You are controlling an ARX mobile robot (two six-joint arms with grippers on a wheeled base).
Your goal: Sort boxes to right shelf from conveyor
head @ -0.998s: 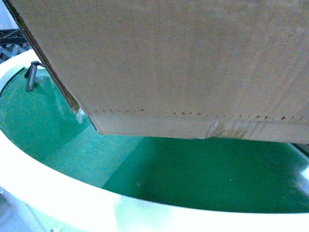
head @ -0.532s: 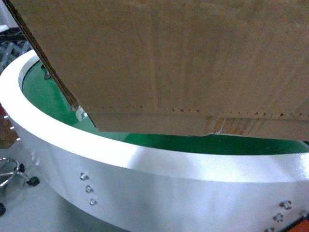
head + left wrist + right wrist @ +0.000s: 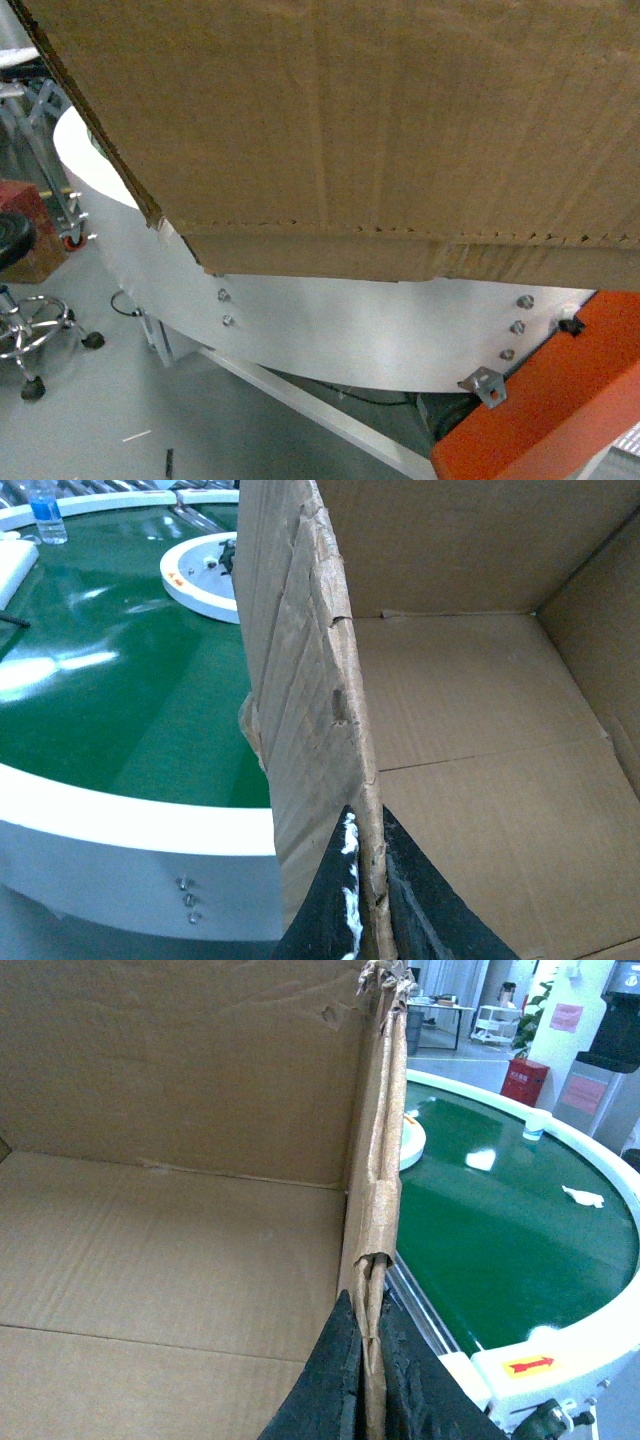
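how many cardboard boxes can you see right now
1. The cardboard box fills the top of the head view, pinched on opposite walls by the left end effector and right end effector. It hides the scene behind, so others may be unseen.

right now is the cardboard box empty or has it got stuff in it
Empty as far as shown: both wrist views show the box's bare cardboard floor.

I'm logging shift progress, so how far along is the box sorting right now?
Done: the carton is gripped on both sides, with the left gripper and right gripper each clamped on a torn wall edge. In hand: it hangs in front of the head camera, beside the conveyor. Left: carrying it to the right shelf, which is out of sight in every view.
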